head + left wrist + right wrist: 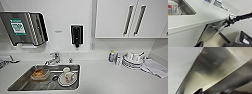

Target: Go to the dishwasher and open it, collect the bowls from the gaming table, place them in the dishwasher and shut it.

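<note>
The dishwasher (209,33) sits under the white counter (205,13). Its steel door leans out a little from the counter edge. In the left wrist view my right arm (241,16) reaches in, and my right gripper (224,23) is shut on the end of the bar handle (216,26). The right wrist view shows the steel front (209,68) very close and blurred. A dark part of my left gripper (199,44) hangs below the counter, off to the side of the door. The bowls and the gaming table are out of view.
A steel sink (25,82) holds a mug on a plate (67,76) and a plastic tub (40,74), with the faucet (53,58) behind it. Stacked plates (132,62) and a cloth (156,67) lie at the counter's right. Wall cabinets (130,18) hang above.
</note>
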Motion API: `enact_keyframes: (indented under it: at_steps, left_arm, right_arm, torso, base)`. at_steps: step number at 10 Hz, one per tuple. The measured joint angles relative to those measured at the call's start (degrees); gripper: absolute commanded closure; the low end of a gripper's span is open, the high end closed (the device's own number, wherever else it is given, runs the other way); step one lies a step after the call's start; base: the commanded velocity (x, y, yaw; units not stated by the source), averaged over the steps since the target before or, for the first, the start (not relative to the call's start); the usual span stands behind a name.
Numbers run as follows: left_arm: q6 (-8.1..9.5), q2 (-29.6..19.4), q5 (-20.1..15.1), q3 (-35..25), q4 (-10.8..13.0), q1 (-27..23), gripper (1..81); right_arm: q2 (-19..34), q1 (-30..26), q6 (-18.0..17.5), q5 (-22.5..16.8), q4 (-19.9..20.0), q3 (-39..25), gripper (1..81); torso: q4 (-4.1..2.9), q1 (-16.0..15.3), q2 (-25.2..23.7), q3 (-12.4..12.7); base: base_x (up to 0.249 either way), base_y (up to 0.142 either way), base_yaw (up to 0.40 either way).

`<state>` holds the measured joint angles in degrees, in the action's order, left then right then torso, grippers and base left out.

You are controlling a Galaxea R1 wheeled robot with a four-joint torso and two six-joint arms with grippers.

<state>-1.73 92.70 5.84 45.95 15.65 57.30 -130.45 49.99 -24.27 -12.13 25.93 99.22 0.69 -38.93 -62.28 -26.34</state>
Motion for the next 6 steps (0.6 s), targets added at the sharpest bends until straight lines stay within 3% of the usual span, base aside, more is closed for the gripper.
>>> enact_keyframes:
  at_steps: [6]
  left_arm:
    - [-0.06,0.63,0.00,0.35,0.02,0.00,1.0]
  right_arm:
    - [-1.11,1.77,-0.48,3.54,0.72,2.22,1.0]
  torso:
    - [0.00,-0.05,0.00,0.00]
  base:
    - [0.000,0.000,0.000]
